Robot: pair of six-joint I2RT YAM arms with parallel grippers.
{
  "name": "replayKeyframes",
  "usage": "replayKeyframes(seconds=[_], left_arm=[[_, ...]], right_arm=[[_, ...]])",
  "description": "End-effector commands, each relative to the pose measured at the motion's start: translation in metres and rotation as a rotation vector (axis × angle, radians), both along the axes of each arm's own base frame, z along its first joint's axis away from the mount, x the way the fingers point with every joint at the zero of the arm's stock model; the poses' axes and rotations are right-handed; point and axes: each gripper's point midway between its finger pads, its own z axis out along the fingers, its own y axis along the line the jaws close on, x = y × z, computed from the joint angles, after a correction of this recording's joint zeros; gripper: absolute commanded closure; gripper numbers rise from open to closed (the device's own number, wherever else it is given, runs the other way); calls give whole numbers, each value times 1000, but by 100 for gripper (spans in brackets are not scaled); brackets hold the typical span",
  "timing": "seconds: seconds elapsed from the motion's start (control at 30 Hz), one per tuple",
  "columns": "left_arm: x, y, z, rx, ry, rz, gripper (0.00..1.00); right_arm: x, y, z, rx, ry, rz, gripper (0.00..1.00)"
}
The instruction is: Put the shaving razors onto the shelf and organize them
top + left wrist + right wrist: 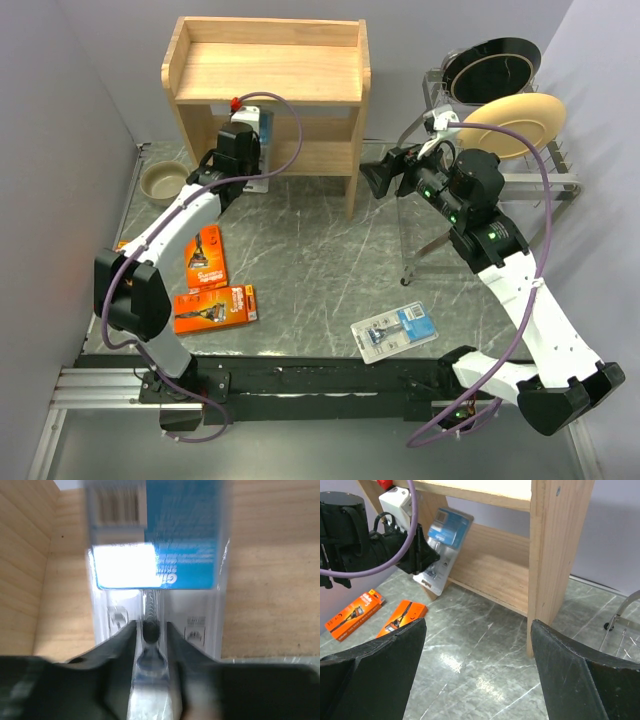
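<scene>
The light wood shelf [265, 70] stands at the back of the table. My left gripper [245, 150] is at its lower board, shut on a clear blister razor pack [157, 555] with a blue card. The fingers [120, 645] press either side of the razor's bulge. Seen from the right wrist, this pack [445, 540] leans tilted over the board's front edge. Three orange razor packs [205, 257] [215, 307] lie on the table at the left. Another blister pack [396, 332] lies near the front. My right gripper [375, 178] hovers open and empty right of the shelf.
A wire dish rack [560, 180] with a black plate [492, 66] and a tan plate [515, 125] stands at the back right. A tan bowl [165, 182] sits left of the shelf. The shelf's side panel [555, 545] is close in front of my right gripper [477, 630].
</scene>
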Motion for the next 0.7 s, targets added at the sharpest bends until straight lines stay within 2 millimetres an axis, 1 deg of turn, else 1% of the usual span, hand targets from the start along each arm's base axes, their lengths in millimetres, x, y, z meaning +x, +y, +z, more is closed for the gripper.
replayKeyframes(seconds=[0.0, 0.07, 0.1, 0.23, 0.27, 0.37, 0.4, 0.47, 0.5, 0.53, 0.6, 0.63, 0.67], left_arm=[[12, -6, 6, -29, -62, -18, 58], [10, -7, 8, -37, -63, -21, 52], [10, -8, 14, -44, -73, -29, 50], [8, -9, 33, -54, -104, -41, 47], [7, -9, 40, -60, -117, -37, 42], [-2, -7, 54, -71, -127, -48, 38], [-9, -6, 62, -79, -136, -52, 37], [-21, -4, 64, -90, -130, -62, 35], [-23, -3, 61, -90, -123, -61, 35], [-27, 0, 53, -75, -104, -52, 35], [-32, 6, 49, -61, -97, -34, 35], [-36, 12, 42, -44, -84, -20, 35], [-41, 14, 46, -43, -96, -22, 35]], right_arm=[[-5, -2, 10, 6, -40, -2, 8], [-6, -3, 9, 6, -40, -5, 8], [-5, -3, 8, 5, -38, -4, 8], [-4, -2, 6, 7, -35, -2, 8], [-5, -2, 8, 9, -40, -2, 8], [-4, -1, 7, 11, -37, -1, 8], [-4, -1, 7, 11, -37, -1, 8], [-3, -1, 4, 14, -32, -4, 8], [-3, -1, 4, 16, -32, -4, 8], [-3, 0, 1, 14, -26, -1, 8], [-3, 2, 1, 20, -20, 10, 8], [-3, 3, 0, 19, -19, 12, 8], [-2, 3, -1, 19, -15, 12, 8]])
